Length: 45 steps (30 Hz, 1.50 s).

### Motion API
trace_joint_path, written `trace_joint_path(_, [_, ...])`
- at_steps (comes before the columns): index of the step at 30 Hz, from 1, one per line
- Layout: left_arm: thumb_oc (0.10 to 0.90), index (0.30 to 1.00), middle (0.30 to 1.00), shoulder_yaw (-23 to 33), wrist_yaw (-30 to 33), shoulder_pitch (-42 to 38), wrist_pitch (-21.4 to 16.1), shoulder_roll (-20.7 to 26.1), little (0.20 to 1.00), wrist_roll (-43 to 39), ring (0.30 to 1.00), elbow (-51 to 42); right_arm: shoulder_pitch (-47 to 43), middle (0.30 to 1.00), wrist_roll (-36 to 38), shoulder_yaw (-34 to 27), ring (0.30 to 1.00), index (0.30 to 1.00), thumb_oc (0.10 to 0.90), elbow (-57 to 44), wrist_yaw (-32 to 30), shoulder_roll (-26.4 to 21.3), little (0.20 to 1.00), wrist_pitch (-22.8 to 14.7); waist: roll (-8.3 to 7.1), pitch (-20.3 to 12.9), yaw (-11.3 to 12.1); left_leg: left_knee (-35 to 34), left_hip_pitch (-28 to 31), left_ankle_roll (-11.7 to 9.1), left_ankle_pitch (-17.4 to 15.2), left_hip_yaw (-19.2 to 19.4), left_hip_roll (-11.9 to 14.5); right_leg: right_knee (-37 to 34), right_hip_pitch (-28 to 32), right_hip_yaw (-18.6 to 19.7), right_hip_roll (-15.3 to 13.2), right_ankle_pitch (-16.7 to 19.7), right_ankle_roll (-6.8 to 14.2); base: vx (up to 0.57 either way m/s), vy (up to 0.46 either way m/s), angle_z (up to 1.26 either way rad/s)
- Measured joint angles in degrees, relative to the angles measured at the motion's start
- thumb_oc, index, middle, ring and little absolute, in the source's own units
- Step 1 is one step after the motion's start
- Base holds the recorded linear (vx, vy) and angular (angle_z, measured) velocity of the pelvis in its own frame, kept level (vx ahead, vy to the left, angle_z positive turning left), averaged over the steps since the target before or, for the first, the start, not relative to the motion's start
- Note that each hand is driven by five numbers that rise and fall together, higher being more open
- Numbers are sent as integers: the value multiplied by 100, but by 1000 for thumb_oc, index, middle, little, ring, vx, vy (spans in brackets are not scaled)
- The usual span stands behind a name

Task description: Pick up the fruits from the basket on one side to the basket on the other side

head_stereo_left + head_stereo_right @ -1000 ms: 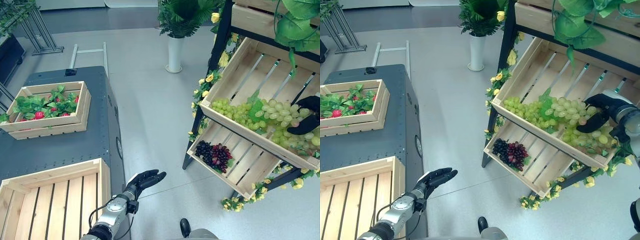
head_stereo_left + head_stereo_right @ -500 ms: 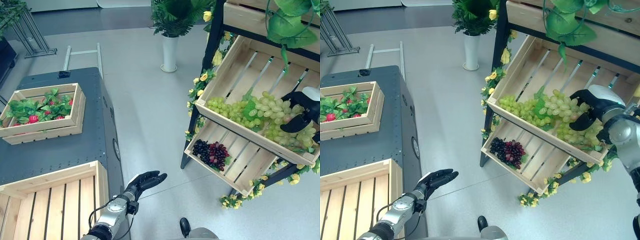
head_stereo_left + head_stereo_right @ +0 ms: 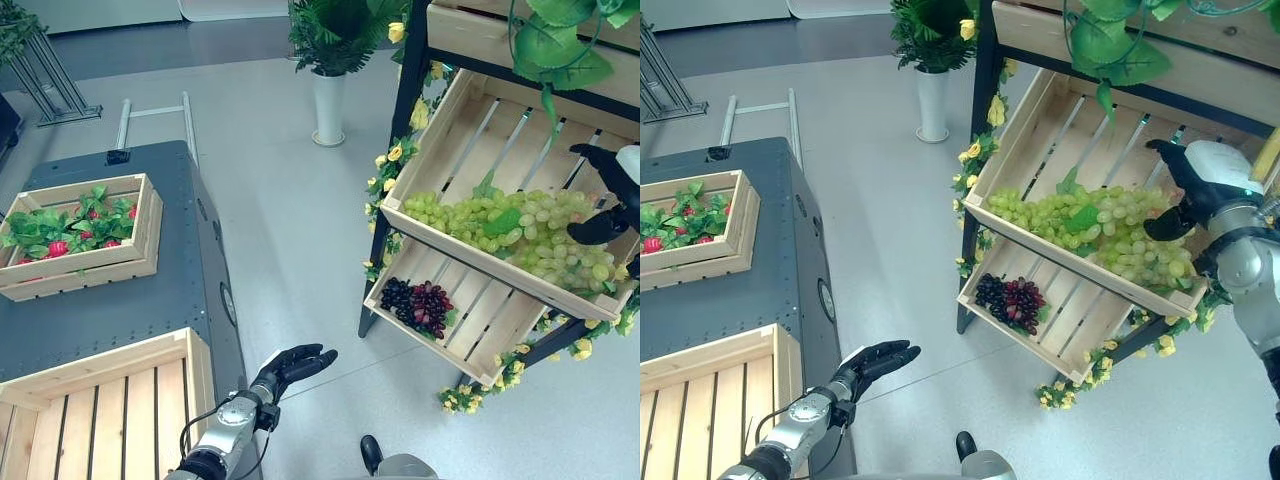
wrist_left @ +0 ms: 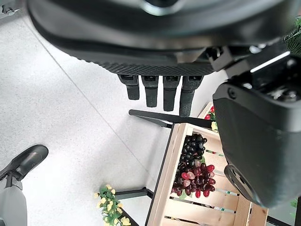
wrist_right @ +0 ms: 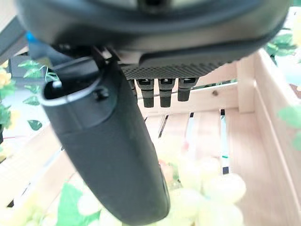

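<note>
Dark grey tabletop (image 3: 170,300) at the left, carrying two wooden crates: an empty slatted crate (image 3: 100,410) at its near edge, and a smaller crate of red fruit and green leaves (image 3: 78,235) toward its far left edge. Well apart across the floor (image 3: 290,230), at the right, a black-framed rack (image 3: 385,250) trimmed with yellow flowers, holding tilted wooden crates on its shelves. In the upper crate (image 3: 480,150), a long heap of green grapes (image 3: 500,225) piled along the low front edge. In the lower crate (image 3: 455,320), a small bunch of dark purple and red grapes (image 3: 420,305) near its left corner. Beyond the rack, a potted plant in a white vase (image 3: 330,100) on the floor.

Right hand (image 3: 1200,185) over the right end of the green grapes, fingers spread and fairly straight, thumb reaching down toward the fruit; possibly just touching the top grapes, hard to tell, with nothing clasped. Left hand (image 3: 290,365) a little above tabletop height just past the near right corner of the tabletop, fingers stretched out loosely and holding nothing.
</note>
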Motion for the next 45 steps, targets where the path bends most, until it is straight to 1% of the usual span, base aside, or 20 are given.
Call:
trace_joint_path(2, [800,900,900,10,-35,16,0,-2,900,42,900,0,231,900,10,-220,900,900,800,-245,-4,0,900,21,0,0,-15,0,0,-4,2,2,-1,0,0,1,4,0,-1,0,0,0])
trace_joint_path(5, [800,900,900,47,-36,72,0,-7,900,45,900,1,464,900,25,-351,900,900,800,-655,-4,0,900,2,2,-1,-52,0,10,-5,2,23,-4,0,0,17,6,1,-1,8,3,-3])
trace_joint_path(11, [800,900,900,105,-38,160,0,-40,900,53,900,39,643,900,27,-458,900,900,800,-1364,-1,1,900,-60,9,-7,-78,0,40,-3,-1,81,-3,0,1,34,6,5,11,10,5,-5])
trace_joint_path(13, [800,900,900,107,-38,159,0,-56,900,54,900,93,834,900,28,-621,900,900,800,-1771,31,2,900,-80,15,-10,-83,0,40,-3,0,81,-4,0,0,38,8,6,12,0,0,0])
trace_joint_path(15, [800,900,900,108,-33,167,1,-59,900,55,900,180,963,900,29,-720,900,900,800,-2255,127,4,900,-209,18,-15,-113,0,44,-6,2,85,-5,0,2,41,11,7,12,0,0,0])
trace_joint_path(18, [800,900,900,109,-30,171,1,-59,900,56,900,211,998,900,5,-736,900,900,800,-2614,212,83,900,-415,10,-27,-178,0,44,-12,6,85,-7,0,5,40,8,8,14,25,20,0])
trace_joint_path(20, [800,900,900,112,-22,174,1,-78,900,68,900,230,1098,900,-307,-833,900,900,800,-2972,210,272,900,-543,13,-47,-214,-3,46,-13,2,84,-8,-1,6,40,7,3,14,34,30,0])
trace_joint_path(21, [800,900,900,112,-21,177,4,-101,900,91,900,240,1189,900,-471,-873,900,900,800,-3149,209,334,900,-676,21,-64,-239,1,49,-16,7,85,3,3,9,39,9,26,-16,0,0,0])
trace_joint_path(23, [800,900,900,122,-15,182,4,-179,900,110,900,358,1434,900,-968,-909,900,900,800,-3396,196,486,900,-895,27,-157,-237,-3,58,-24,-10,90,-10,1,13,41,16,0,4,30,29,0])
trace_joint_path(25, [800,900,900,123,-10,186,3,-214,900,153,900,378,1672,900,-1274,-910,900,900,800,-3587,196,489,900,-1051,33,-190,-242,-2,59,-21,-12,94,-10,2,13,42,10,3,7,0,0,0])
trace_joint_path(27, [800,900,900,123,5,193,3,-218,900,153,900,381,1850,900,-1284,-910,900,900,800,-3694,197,501,900,-1132,30,-194,-245,-2,62,-21,-12,97,-10,2,13,42,8,3,8,0,0,0])
trace_joint_path(31, [800,900,900,222,58,226,4,-253,900,154,900,445,2066,900,-1202,-918,900,900,800,-3835,260,728,900,-1288,43,-209,-308,-3,80,-21,-11,118,-2,1,19,47,8,5,15,-15,4,-3])
trace_joint_path(34, [800,900,900,236,89,242,3,-255,900,156,900,453,2066,900,-839,-918,900,900,800,-3852,423,765,900,-1368,78,-237,-347,-3,88,-21,-12,142,-1,1,18,59,7,9,22,-11,-13,-2])
trace_joint_path(38, [800,900,900,253,116,242,2,-340,900,156,900,497,2069,900,-106,-834,900,900,800,-3916,691,1313,900,-1430,132,-278,-344,-3,97,-22,-13,172,4,0,13,112,16,12,25,-15,-19,-3])
trace_joint_path(39, [800,900,900,260,134,242,-1,-369,900,155,900,546,2071,900,-49,-783,900,900,800,-3940,715,1432,900,-1436,139,-284,-338,-3,99,-22,-13,173,6,1,13,123,17,12,25,-26,-22,-3])
trace_joint_path(41, [800,900,900,273,245,248,-2,-502,900,155,900,812,2077,900,312,-401,900,900,800,-3985,831,1975,900,-1460,153,-307,-326,-3,103,-24,-14,192,12,0,10,127,24,12,25,-27,-20,-3])
trace_joint_path(42, [800,900,900,272,277,252,-2,-539,900,155,900,903,2087,900,384,-245,900,900,800,-3984,882,2116,900,-1460,154,-308,-323,-3,105,-24,-13,191,12,0,11,124,24,13,25,0,0,0])
trace_joint_path(44, [800,900,900,245,345,290,0,-628,900,157,900,1164,2192,900,580,361,900,900,800,-3903,961,2570,900,-1460,151,-310,-282,-2,101,-23,-12,181,17,1,13,111,20,13,24,-27,-37,2])
trace_joint_path(45, [800,900,900,210,389,345,0,-658,900,165,900,1266,2244,900,584,748,900,900,800,-3701,960,2908,900,-1458,138,-319,-248,-2,105,-25,-10,176,17,-1,14,102,25,14,23,0,0,0])
